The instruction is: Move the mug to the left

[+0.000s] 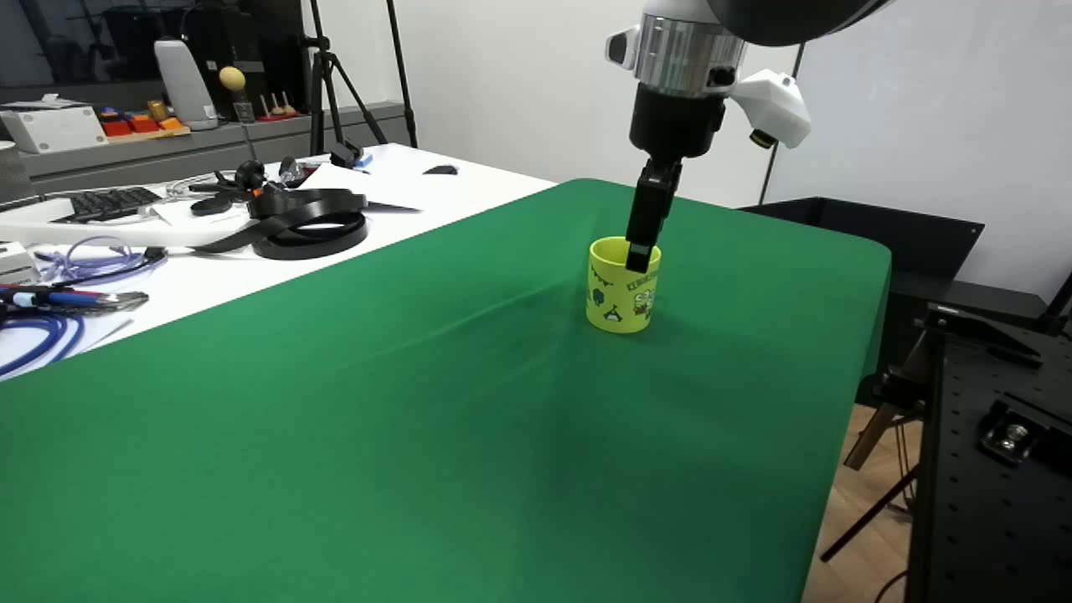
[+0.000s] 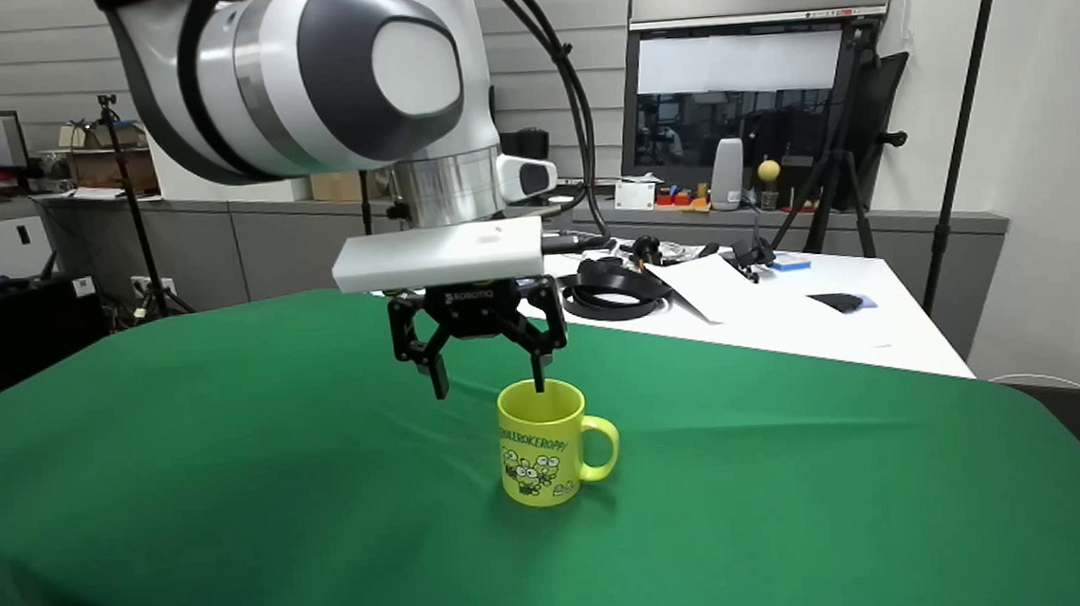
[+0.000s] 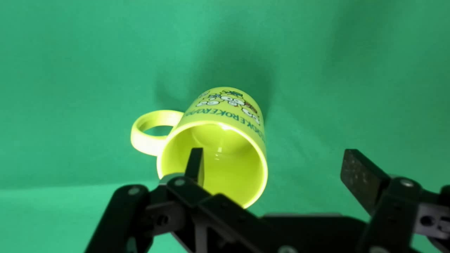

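Observation:
The yellow-green mug stands upright on the green-covered table in both exterior views (image 1: 610, 297) (image 2: 540, 460), and also shows in the wrist view (image 3: 225, 114). Its handle points right in an exterior view (image 2: 613, 448) and left in the wrist view (image 3: 146, 135). My gripper (image 2: 490, 388) is open with nothing between its fingers. In the wrist view the gripper (image 3: 276, 168) has its left finger over the mug's mouth and its right finger over the cloth beyond the mug's right side. I cannot tell whether the left fingertip dips below the rim.
The green cloth (image 1: 377, 469) covers the table around the mug. A white table (image 1: 469, 201) adjoins it, with a black strap roll (image 1: 314, 239), cables and tools. A black perforated platform (image 1: 988, 502) stands beyond the cloth's edge. Tripods (image 1: 322, 92) stand at the back.

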Action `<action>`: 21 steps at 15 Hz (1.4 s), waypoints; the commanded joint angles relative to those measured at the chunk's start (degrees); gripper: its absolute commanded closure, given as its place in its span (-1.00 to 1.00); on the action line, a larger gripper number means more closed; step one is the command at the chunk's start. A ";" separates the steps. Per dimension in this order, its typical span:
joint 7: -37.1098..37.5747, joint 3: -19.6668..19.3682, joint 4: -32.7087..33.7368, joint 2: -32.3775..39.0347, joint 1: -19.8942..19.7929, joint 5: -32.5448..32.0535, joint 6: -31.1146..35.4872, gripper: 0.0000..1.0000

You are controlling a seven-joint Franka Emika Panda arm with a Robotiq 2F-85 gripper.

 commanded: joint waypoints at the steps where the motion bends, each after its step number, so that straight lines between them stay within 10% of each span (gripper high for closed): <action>1: -3.04 1.88 4.90 5.37 -1.25 1.00 -0.30 -1.00; 5: -4.93 3.40 8.77 10.25 -3.23 1.13 -0.75 -1.00; 6: -5.16 3.62 9.69 11.29 -3.58 0.89 -0.89 -0.50; 17: -5.90 6.70 14.03 13.00 -6.43 1.52 -2.92 0.90; 21: -6.06 6.75 14.52 12.12 -6.33 1.62 -5.53 0.96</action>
